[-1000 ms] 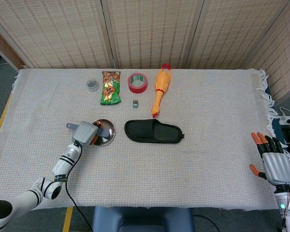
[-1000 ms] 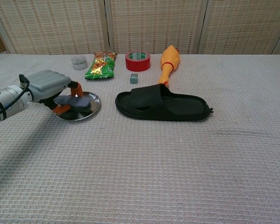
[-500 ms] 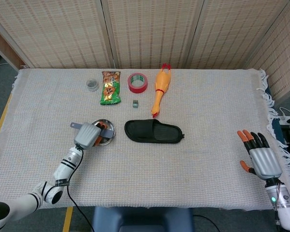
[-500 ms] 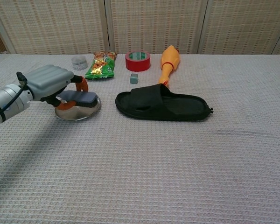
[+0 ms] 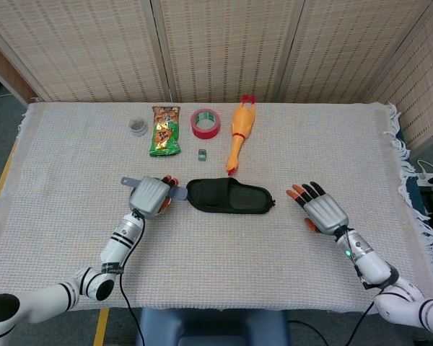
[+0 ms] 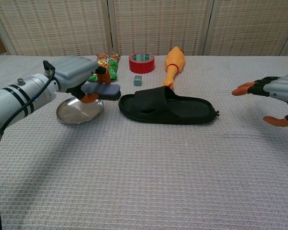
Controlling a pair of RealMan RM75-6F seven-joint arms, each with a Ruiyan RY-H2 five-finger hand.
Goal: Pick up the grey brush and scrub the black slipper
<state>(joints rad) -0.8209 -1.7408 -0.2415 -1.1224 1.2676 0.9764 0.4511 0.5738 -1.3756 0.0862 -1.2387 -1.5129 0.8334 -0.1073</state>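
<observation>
The black slipper [image 5: 229, 196] [image 6: 167, 106] lies flat at the table's middle, toe to the left. My left hand [image 5: 151, 196] [image 6: 76, 73] grips the grey brush [image 6: 102, 90] [image 5: 177, 193] and holds it in the air, bristles down, just left of the slipper's toe. The brush's far end sticks out to the left of the hand in the head view. My right hand [image 5: 323, 214] [image 6: 273, 92] hovers to the right of the slipper with its fingers spread and nothing in it.
A round steel dish [image 6: 79, 111] sits under and left of the brush. Along the back lie a snack bag [image 5: 165, 130], a red tape roll [image 5: 205, 123], a rubber chicken [image 5: 239, 132], a small grey block [image 5: 201, 154] and a small jar [image 5: 137, 127].
My left hand lifted the brush out of the steel dish and carried it right, toward the slipper's toe. My right hand came in from the right edge toward the slipper.
</observation>
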